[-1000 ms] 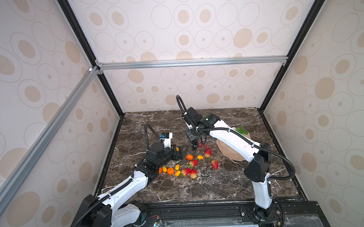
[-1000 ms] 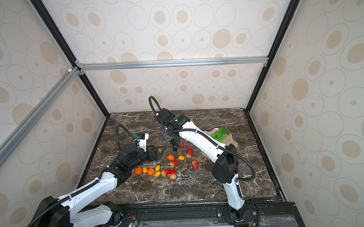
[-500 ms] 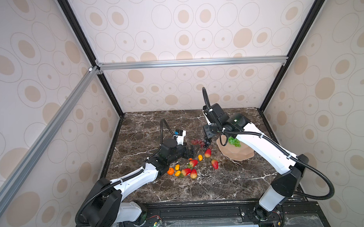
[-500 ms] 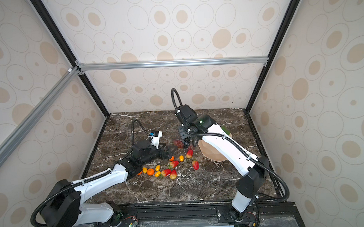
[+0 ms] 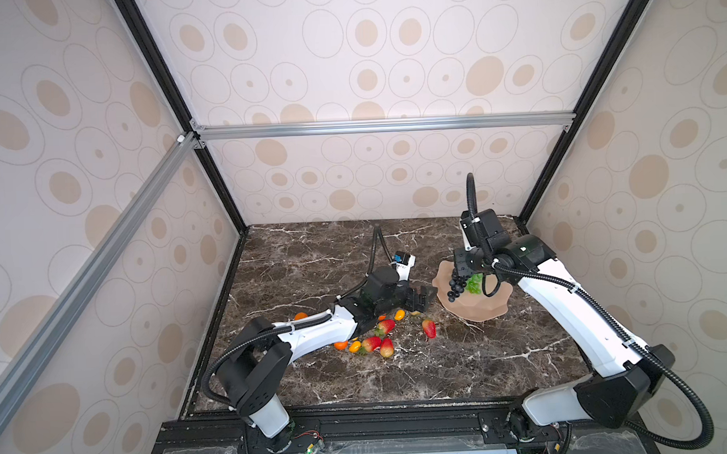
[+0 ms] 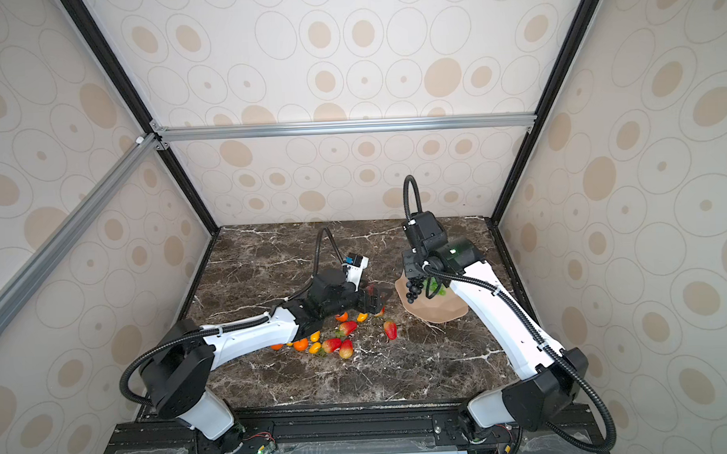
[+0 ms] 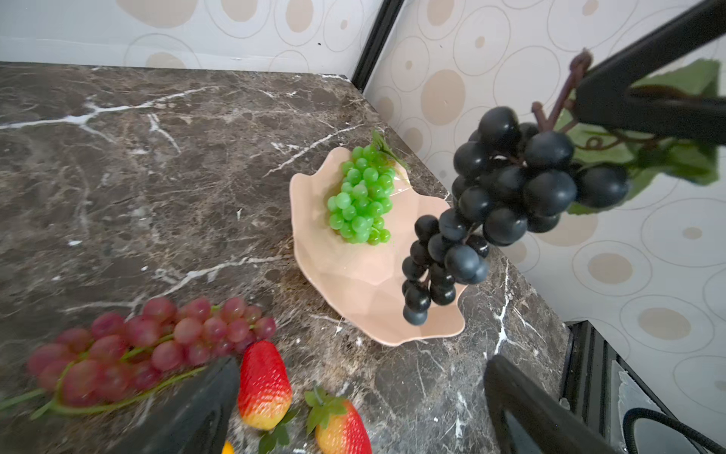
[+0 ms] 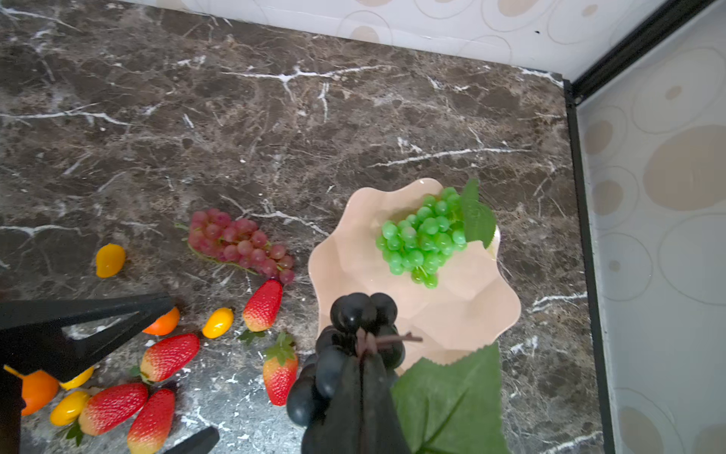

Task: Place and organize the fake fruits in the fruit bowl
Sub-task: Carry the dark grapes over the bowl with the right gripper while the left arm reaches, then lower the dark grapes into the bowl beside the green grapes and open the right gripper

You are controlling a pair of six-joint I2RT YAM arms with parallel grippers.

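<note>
Dangling stem-up over fruit bowl, dark grapes, right jaws clamping stem, left jaws apart

Around me stand walls papered in cream with beige ovals and rings. Black corner posts and a silver aluminium rail frame my booth. Beneath me lies a dark brown marble tabletop veined white, under soft, even light.

fruit bowl near side: bare | far side: green grapes occupy
</note>
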